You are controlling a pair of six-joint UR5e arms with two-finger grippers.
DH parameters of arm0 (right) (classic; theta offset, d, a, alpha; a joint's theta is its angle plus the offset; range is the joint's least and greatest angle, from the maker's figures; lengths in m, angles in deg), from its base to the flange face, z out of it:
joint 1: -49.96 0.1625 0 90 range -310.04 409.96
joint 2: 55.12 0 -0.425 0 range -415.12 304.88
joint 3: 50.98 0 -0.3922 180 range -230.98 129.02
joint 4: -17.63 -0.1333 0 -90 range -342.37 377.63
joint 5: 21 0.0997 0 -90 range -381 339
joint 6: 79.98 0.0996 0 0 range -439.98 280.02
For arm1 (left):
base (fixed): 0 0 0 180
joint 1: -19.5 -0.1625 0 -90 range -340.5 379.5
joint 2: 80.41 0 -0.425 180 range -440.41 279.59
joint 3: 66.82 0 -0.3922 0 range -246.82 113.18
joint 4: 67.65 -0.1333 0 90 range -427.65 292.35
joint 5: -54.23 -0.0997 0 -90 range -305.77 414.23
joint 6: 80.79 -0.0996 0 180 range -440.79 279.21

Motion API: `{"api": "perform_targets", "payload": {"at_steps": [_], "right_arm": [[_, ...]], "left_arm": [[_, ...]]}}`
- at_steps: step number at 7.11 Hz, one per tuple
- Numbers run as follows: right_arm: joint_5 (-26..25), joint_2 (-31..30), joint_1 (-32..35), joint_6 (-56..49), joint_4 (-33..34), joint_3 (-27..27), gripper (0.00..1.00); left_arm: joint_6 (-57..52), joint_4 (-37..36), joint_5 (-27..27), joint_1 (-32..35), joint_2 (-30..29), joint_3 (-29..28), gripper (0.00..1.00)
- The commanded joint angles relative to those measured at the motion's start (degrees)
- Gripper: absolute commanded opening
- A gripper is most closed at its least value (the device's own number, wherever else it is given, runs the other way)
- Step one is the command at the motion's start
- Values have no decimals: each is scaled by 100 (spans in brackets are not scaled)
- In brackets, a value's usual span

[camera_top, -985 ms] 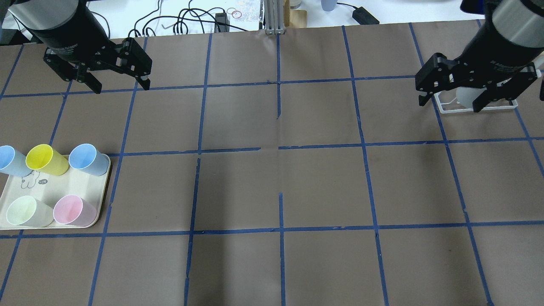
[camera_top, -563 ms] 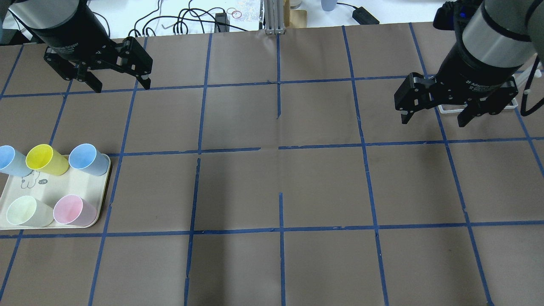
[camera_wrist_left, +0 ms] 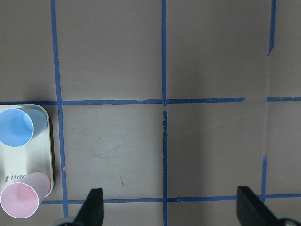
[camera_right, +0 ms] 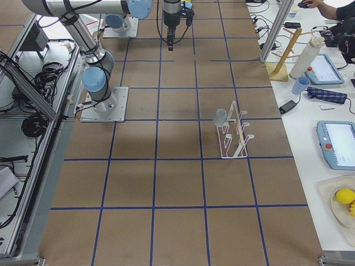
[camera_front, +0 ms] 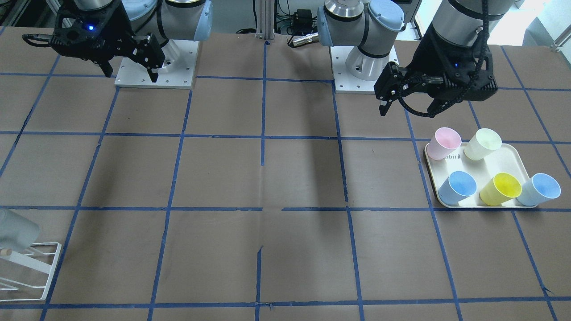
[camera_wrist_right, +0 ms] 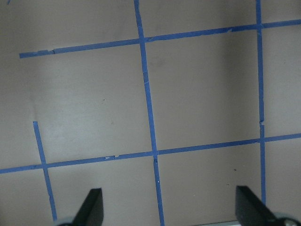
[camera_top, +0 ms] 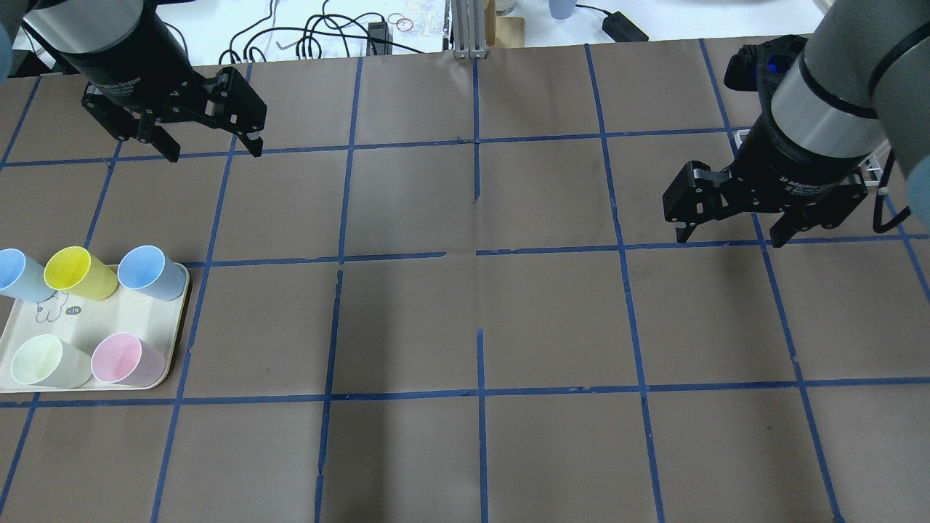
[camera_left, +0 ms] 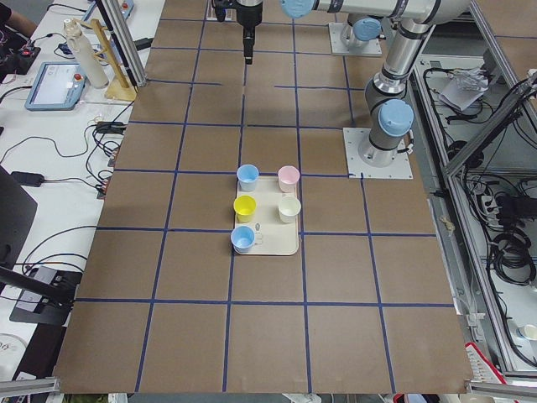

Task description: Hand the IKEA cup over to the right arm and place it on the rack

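The IKEA cup [camera_front: 14,232], pale grey, rests tilted on the white wire rack [camera_front: 33,267] at the table's far right edge; it also shows in the exterior right view [camera_right: 220,117] on the rack [camera_right: 234,138]. In the overhead view my right arm hides both. My right gripper [camera_top: 729,239] is open and empty, hanging above bare table and apart from the rack; it also shows in the front-facing view [camera_front: 131,76]. My left gripper [camera_top: 213,153] is open and empty, high over the far left of the table, also seen from the front [camera_front: 409,110].
A cream tray [camera_top: 109,319] at the near left holds two light blue cups, a yellow cup [camera_top: 76,272], a cream cup [camera_top: 43,361] and a pink cup [camera_top: 123,359]. Blue tape lines grid the brown table. Cables and tools lie beyond its far edge.
My open right gripper has drawn back from the rack, leaving the cup on it, and moved toward the table's middle and near side. The left gripper has hardly moved.
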Motion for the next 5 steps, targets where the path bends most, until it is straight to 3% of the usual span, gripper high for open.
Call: {"api": "perform_targets", "payload": {"at_steps": [1,5], "right_arm": [[36,-26,12,76,7,4,100],[45,-79,12,-3,-2,-31,100]], "left_arm": [[-4,-2,-1,4,0,8,100],[-4,-11,-1,4,-9,-1,100]]}}
